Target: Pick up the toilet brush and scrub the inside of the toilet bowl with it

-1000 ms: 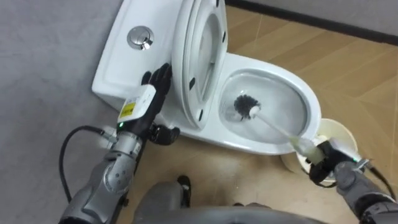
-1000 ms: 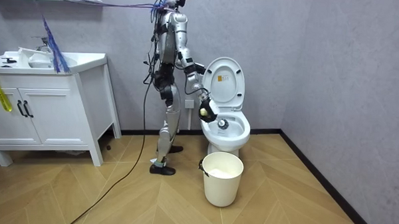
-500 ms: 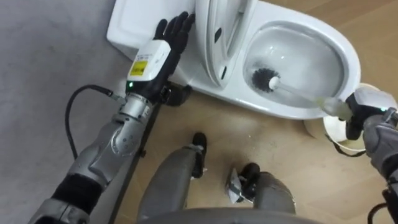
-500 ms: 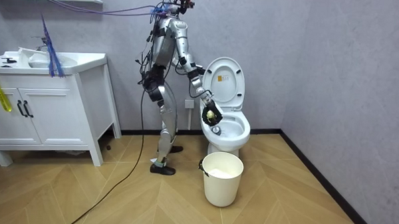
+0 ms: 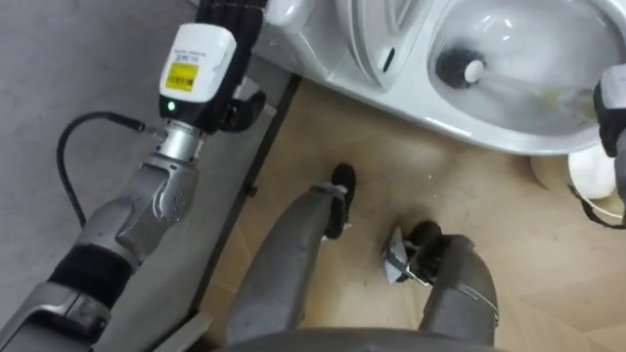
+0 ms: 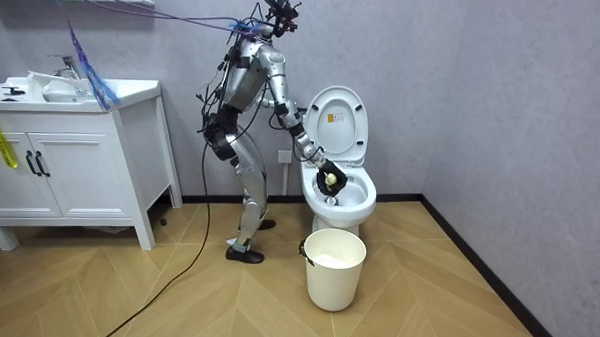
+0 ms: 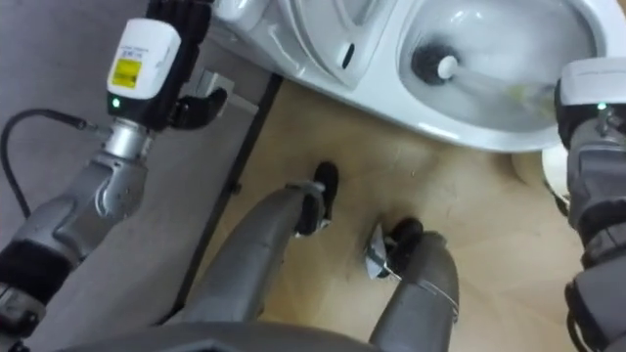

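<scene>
The toilet brush [image 7: 430,64] looks light and stiff, with a thin, probably slick plastic handle, so the grip end is the spot to hold. The right robot hand [image 7: 592,108] is clamped round that end, beside the toilet [image 7: 391,110] rim. The brush's head sits down in the bowl. The left robot hand [image 7: 176,20] is up by the toilet's back, and you can't tell its state.

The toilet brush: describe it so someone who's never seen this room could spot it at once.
Find the white toilet, lid raised, by the grey wall. In its bowl sits the brush, held by the robot's right hand. It's the only dark thing there: a round bristle head on a pale handle.
</scene>
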Tool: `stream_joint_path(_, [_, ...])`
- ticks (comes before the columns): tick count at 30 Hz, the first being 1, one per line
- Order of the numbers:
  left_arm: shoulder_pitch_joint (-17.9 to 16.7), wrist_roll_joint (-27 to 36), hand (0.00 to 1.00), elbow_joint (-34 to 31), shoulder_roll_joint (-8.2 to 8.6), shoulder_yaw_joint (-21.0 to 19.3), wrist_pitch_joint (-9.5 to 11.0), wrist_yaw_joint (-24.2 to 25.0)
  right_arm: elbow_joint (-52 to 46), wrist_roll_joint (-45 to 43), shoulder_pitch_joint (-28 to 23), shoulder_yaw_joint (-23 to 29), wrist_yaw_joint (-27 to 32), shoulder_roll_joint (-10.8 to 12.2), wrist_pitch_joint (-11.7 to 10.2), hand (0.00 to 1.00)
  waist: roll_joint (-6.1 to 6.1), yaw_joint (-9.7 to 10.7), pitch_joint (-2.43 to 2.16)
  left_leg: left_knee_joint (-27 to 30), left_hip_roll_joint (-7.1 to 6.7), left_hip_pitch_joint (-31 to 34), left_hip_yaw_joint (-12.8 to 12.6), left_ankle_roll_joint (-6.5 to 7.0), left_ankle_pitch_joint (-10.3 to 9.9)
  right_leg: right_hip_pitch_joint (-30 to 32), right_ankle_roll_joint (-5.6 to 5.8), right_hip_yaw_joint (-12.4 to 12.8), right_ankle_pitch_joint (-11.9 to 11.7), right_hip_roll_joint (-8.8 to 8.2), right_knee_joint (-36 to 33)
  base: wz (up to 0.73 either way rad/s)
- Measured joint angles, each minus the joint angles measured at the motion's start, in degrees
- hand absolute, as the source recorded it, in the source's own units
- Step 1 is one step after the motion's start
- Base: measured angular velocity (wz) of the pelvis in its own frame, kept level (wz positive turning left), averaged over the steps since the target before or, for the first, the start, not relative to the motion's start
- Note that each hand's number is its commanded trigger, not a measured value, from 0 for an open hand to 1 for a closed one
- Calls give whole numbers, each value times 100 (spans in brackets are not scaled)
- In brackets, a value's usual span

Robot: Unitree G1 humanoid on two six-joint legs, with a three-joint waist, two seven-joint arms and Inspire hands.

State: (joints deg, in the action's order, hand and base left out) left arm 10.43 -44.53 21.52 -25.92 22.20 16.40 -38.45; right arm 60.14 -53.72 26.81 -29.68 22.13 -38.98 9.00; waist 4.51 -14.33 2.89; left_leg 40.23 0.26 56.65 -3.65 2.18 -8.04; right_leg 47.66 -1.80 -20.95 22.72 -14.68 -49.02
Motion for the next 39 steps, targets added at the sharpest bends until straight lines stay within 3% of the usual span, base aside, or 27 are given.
stream_joint_path(3, [16, 18, 0, 42, -62, 5, -140, -249, -141, -30, 20, -123, 45, 32, 141, 100, 57, -31, 5, 189, 116, 156, 62, -63, -69, 82, -45, -6, 24, 99, -35, -7])
stream_joint_path(8, [116, 215, 0, 195, -93, 124, -266, -595, -175, 379, 145, -338, 138, 39, 298, 100, 197, -30, 6, 353, 139, 340, 88, -88, -126, 238, -106, -34, 106, 78, -214, 1])
stream_joint_path(10, [144, 363, 0, 194, -211, 127, -281, -724, -117, 998, 162, -349, 279, 56, 285, 100, 196, -12, 7, 359, 113, 449, 68, -91, -125, 383, -116, 1, 158, 66, -332, 6])
stream_joint_path(14, [177, 449, 0, 190, -333, 115, -589, -933, -2, 2056, 343, -332, 602, 66, 40, 100, 154, 83, 20, 475, 111, 614, -14, -90, -125, 612, -129, 91, 208, -18, -500, 2])
stream_joint_path(16, [206, 455, 0, 133, -425, 73, -813, -1050, 2, 2666, 433, -243, 716, 77, -220, 100, 27, 227, 78, 546, 79, 706, -82, -87, -124, 793, -120, 235, 259, -31, -684, 2])
stream_joint_path(19, [243, 451, 0, 109, -394, 68, -1083, -1168, 36, 3375, 523, -67, 781, 85, -469, 100, -5, 371, 79, 642, 36, 845, -91, -62, -109, 956, -117, 277, 274, -122, -825, 2])
stream_joint_path(23, [247, 425, 0, 97, -385, 68, -1310, -1244, 186, 4212, 576, 223, 872, 181, -508, 100, -26, 520, 77, 692, -26, 885, -123, -12, -79, 1043, -85, 346, 289, -203, -943, 3])
stream_joint_path(27, [235, 420, 0, 116, -349, 67, -1559, -1212, 236, 4207, 579, 276, 840, 450, -394, 100, -25, 634, 72, 768, -15, 863, -140, 11, -69, 1021, -87, 363, 268, -217, -1012, -3])
stream_joint_path(33, [96, 141, 0, 84, -238, 39, -1769, -1103, 101, 3392, 514, 498, 684, 877, -130, 100, 48, 545, 25, 671, 50, 743, -99, 23, -55, 868, -93, 318, 203, -81, -873, -5])
stream_joint_path(35, [29, 24, 0, 89, -227, 40, -1775, -1023, -62, 2904, 357, 452, 638, 909, -46, 100, 82, 393, 19, 628, 88, 663, -98, 13, -57, 774, -114, 288, 160, -48, -776, -11])
stream_joint_path(37, [-135, -10, 0, 90, -224, 42, -1800, -983, -178, 2365, 228, 376, 611, 883, 211, 100, 247, 294, -22, 579, 112, 588, -53, 6, -63, 623, -121, 181, 135, -12, -645, -2])
stream_joint_path(39, [-297, -3, 0, 93, -223, 44, -1828, -983, -365, 2038, 75, 315, 543, 769, 335, 100, 301, 213, -35, 522, 118, 529, -62, 4, -63, 571, -110, 178, 125, 5, -573, -2])
